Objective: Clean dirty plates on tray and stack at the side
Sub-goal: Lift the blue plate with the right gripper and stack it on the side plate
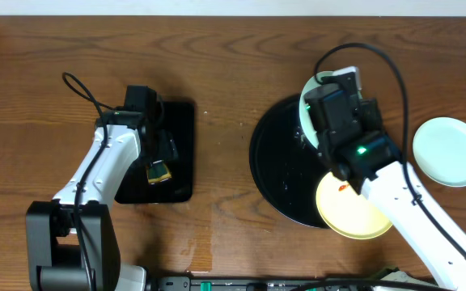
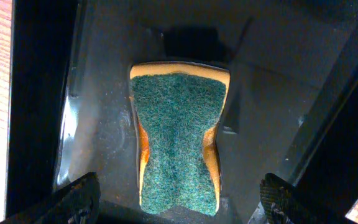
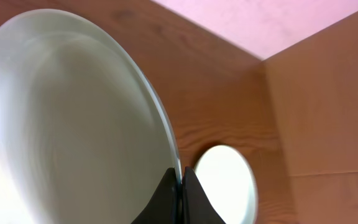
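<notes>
L end effector [image 2: 179, 205]: wide open over sponge [image 2: 178, 140] on rect. tray [image 1: 180, 129]. R end effector [image 3: 180, 196]: pinching rim of white plate [image 3: 73, 124], tilted, at far right of round tray [image 1: 277, 162]. Step, prob.: sponge pickup; next needs L to drop and close.

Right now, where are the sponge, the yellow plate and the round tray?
Sponge [image 2: 178, 137]: left wrist view, green top.
Yellow plate [image 1: 342, 212]: overhead view, its middle.
Tray [image 1: 275, 162]: overhead view, bare black floor.
</notes>
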Robot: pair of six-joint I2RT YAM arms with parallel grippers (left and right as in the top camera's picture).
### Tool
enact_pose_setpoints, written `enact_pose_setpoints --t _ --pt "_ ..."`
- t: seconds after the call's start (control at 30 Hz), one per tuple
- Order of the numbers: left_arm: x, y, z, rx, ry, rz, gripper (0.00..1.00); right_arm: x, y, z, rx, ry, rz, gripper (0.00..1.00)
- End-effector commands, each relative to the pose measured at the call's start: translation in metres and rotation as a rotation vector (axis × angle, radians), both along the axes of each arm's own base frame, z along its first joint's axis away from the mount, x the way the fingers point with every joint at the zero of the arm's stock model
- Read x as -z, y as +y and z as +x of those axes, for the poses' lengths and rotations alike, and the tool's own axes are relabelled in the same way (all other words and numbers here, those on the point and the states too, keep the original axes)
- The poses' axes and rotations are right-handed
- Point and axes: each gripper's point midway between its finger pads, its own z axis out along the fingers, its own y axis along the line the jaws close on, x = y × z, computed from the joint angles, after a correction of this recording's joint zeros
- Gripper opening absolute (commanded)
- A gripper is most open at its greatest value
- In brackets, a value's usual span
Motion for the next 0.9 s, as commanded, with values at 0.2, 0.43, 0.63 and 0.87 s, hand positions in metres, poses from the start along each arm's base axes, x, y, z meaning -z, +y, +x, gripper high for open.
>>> enact_pose_setpoints --t 0.2,0.43,0.63,0.87 --pt "0.003 0.002 -0.002 0.000 0.012 0.006 0.83 -0.044 0.015 -0.017 0.011 -0.116 -0.256 0.01" --pt "0.003 0.002 -0.002 0.000 0.012 0.006 0.83 -0.051 0.028 -0.025 -0.022 -0.125 -0.325 0.01" --pt "0.003 0.002 -0.002 0.000 0.012 0.006 0.83 -0.048 0.029 -0.030 -0.037 -0.101 -0.356 0.01" --pt "0.003 0.002 -0.002 0.000 0.012 0.006 0.83 -0.049 0.034 -0.032 -0.051 -0.105 -0.361 0.01"
